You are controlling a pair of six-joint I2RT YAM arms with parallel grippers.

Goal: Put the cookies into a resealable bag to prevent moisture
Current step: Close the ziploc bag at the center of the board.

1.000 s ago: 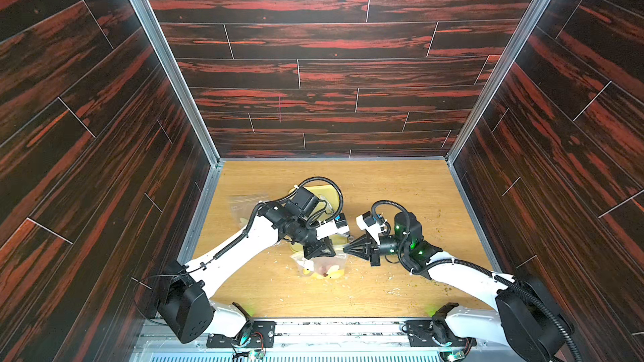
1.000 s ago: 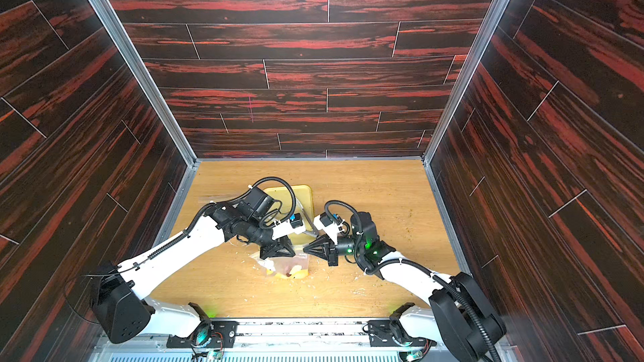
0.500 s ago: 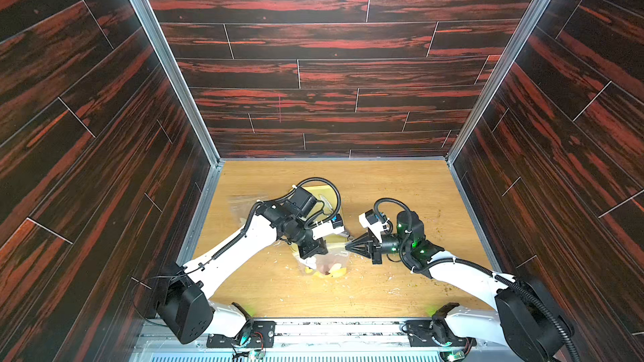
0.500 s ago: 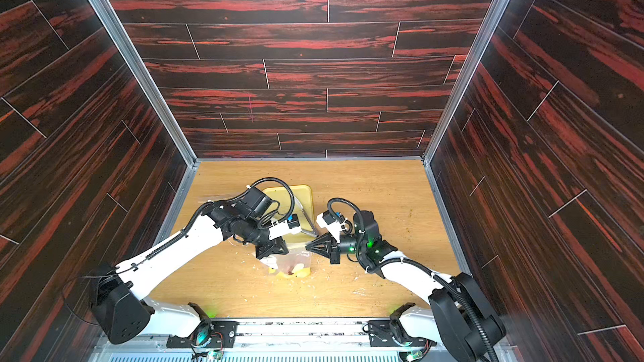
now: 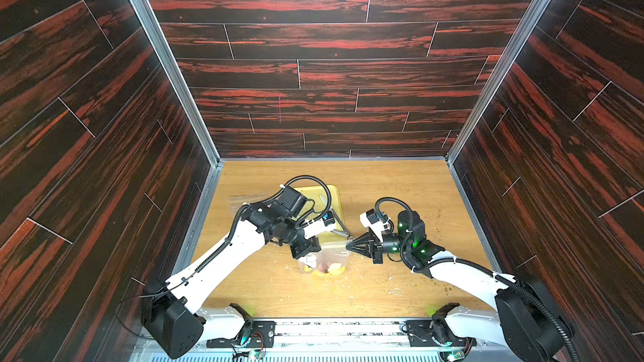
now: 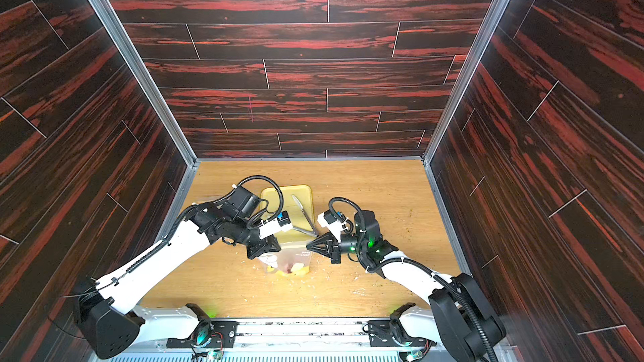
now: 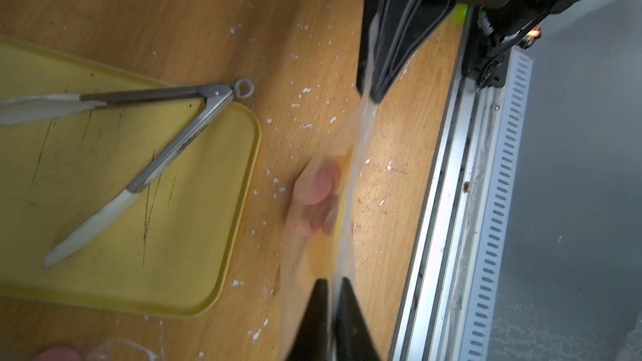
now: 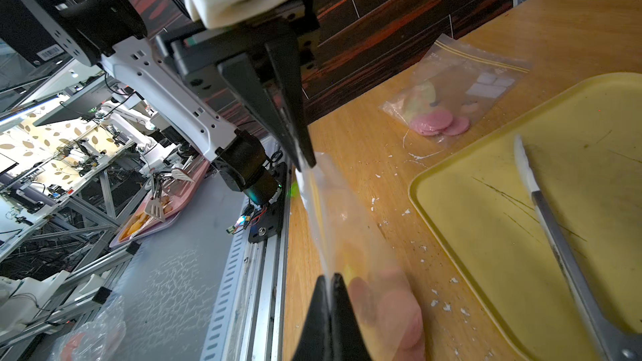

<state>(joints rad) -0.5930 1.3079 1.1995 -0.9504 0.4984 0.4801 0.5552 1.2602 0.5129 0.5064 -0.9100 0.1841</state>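
Observation:
A clear resealable bag (image 5: 327, 259) (image 6: 289, 259) hangs just above the wooden floor between my two grippers. Pink round cookies (image 7: 321, 185) (image 8: 396, 303) lie at its bottom, next to yellow pieces of food. My left gripper (image 5: 307, 256) (image 7: 331, 281) is shut on the left end of the bag's top edge. My right gripper (image 5: 348, 245) (image 8: 330, 276) is shut on the right end. The top edge (image 7: 351, 175) runs taut between them. In the right wrist view the left gripper (image 8: 305, 161) pinches the far corner.
A yellow tray (image 5: 334, 196) (image 8: 503, 210) lies just behind the bag, with metal tongs (image 6: 303, 217) (image 7: 166, 147) across it. A second clear bag (image 8: 451, 95) holding pink discs lies by the left wall. White crumbs dot the floor. The metal front rail (image 7: 448, 203) runs close by.
My left gripper has slid a little leftward along the bag's top edge, away from the right gripper. The right gripper has stayed in place, holding the bag.

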